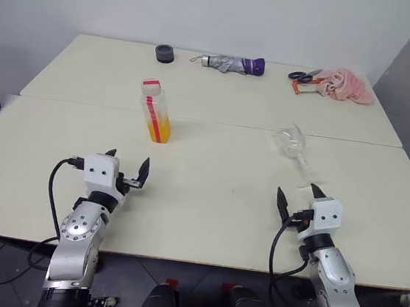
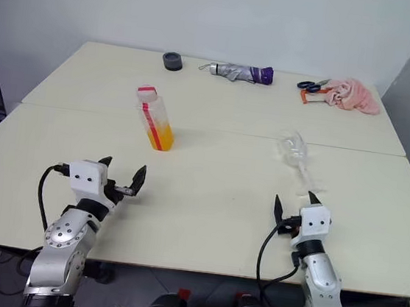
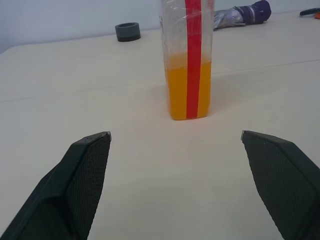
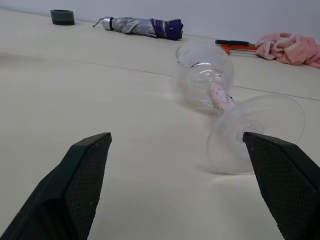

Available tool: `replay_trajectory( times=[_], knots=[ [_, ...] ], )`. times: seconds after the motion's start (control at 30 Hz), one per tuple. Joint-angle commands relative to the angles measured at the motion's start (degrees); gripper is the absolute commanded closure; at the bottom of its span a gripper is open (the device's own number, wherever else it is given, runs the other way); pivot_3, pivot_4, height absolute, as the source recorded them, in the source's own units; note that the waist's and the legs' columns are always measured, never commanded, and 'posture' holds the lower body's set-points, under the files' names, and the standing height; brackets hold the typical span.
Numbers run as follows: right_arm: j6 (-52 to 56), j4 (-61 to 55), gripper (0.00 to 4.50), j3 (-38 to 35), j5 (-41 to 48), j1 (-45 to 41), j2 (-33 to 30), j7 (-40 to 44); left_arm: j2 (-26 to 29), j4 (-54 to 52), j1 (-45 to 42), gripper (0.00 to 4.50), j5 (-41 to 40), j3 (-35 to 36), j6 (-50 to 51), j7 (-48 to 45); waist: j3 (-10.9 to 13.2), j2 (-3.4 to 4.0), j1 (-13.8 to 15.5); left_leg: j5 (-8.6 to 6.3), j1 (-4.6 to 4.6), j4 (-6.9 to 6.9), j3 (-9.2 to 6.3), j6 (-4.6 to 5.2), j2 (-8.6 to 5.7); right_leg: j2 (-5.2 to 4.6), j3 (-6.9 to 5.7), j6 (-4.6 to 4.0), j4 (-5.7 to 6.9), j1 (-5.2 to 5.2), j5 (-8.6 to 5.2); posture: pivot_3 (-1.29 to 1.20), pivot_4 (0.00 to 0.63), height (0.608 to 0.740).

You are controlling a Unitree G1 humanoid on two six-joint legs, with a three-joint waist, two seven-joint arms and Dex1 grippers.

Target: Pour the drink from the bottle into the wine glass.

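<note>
Left eye view shows a wide cream table (image 1: pixel 207 198) with much free surface between the two arms and toward its near edge. The bottle (image 1: pixel 156 111) stands upright ahead of the left gripper (image 1: pixel 125 167), its drink (image 1: pixel 157 129) filling the lower part. The wine glass (image 1: pixel 294 152) lies on its side ahead of the right gripper (image 1: pixel 298 195), foot toward it. Both grippers have their fingers spread wide, holding and touching nothing. An umbrella (image 1: pixel 230 64), scissors (image 1: pixel 304 77) and pink cloth (image 1: pixel 347 87) lie near the far edge.
</note>
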Motion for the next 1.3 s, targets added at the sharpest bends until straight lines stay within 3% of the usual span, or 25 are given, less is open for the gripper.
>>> replay_trajectory(
  times=[0.03,1.07,1.2,1.3],
  knots=[
    [-1.2,-1.0,0.0,-1.1,0.6,-0.7,-0.2,-0.3,0.6,-2.4,-0.6,0.03,0.1,-0.1,-1.8,-0.7,0.0,0.0,0.0,0.0,0.0,0.0,0.0,0.0,0.0,0.0,0.0,0.0,0.0,0.0,0.0,0.0,0.15,0.74],
    [-1.9,-2.2,0.0,-1.0,0.0,0.1,-0.8,-1.1,0.5,-2.9,-0.4,0.03,-2.1,-2.5,-2.2,-7.0,0.0,0.0,0.0,0.0,0.0,0.0,0.0,0.0,0.01,0.0,0.0,0.0,0.0,0.0,0.0,0.0,0.15,0.74],
    [-4.3,-7.0,0.0,3.9,2.3,2.3,-5.3,7.8,-0.5,-1.5,-2.4,0.03,0.6,-1.9,-1.3,-2.2,0.0,0.0,0.0,0.0,-0.02,0.0,-0.01,0.0,-0.01,0.0,-0.01,0.02,-0.01,0.0,-0.02,0.0,0.15,0.74],
    [0.2,-11.6,0.0,5.2,7.6,1.1,-9.4,14.7,-0.9,-0.7,-4.0,0.03,1.5,-1.2,0.6,0.9,0.0,0.0,0.0,0.0,0.01,0.02,0.01,0.01,-0.01,0.01,0.01,0.06,-0.01,0.01,-0.03,0.0,0.15,0.74]
  ],
)
